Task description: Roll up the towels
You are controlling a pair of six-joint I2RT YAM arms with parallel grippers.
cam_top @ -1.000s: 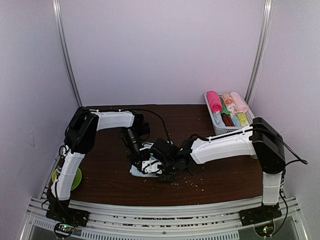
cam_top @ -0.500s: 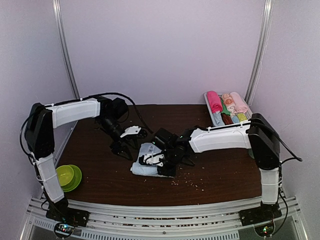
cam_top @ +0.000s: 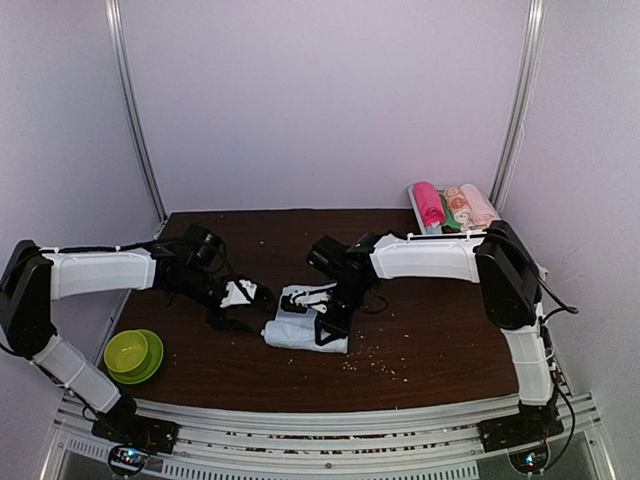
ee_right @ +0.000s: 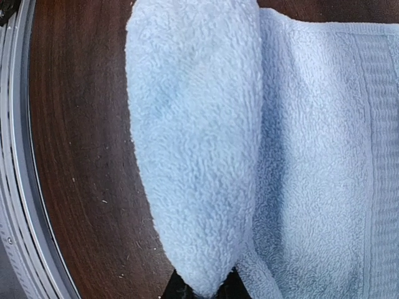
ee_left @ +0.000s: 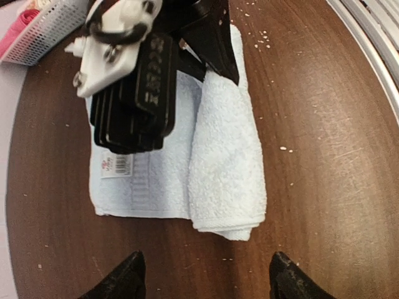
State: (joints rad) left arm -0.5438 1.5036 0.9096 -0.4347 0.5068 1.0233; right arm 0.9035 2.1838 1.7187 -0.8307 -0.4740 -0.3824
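a lime-green round plastic bowl (cam_top: pixel 135 353) sits near left on the dark brown wooden table (cam_top: pixel 450 340). mid-table lies the pale light-blue cloth towel (ee_left: pixel 224 156), partly rolled, its roll pinched by the clenched right gripper (cam_top: pixel 328 322); the left gripper (ee_left: pixel 206 283) hangs just beside it, jaws spread and empty. far right, a bright magenta-pink cloth towel (cam_top: pixel 428 203) rests rolled in a white mesh basket (ee_left: pixel 37 34).

The blue towel (ee_left: pixel 218 162) is a pale, icy shade, plain terry with a ribbed woven band along one edge. Its tag (ee_left: pixel 116 165) is white with red print. The pink towel (cam_top: pixel 428 203) is bright magenta. The table (cam_top: pixel 450 340) is dark brown wood grain flecked with pale crumbs. The bowl (cam_top: pixel 133 352) is lime green, the basket (ee_left: pixel 47 28) white mesh.
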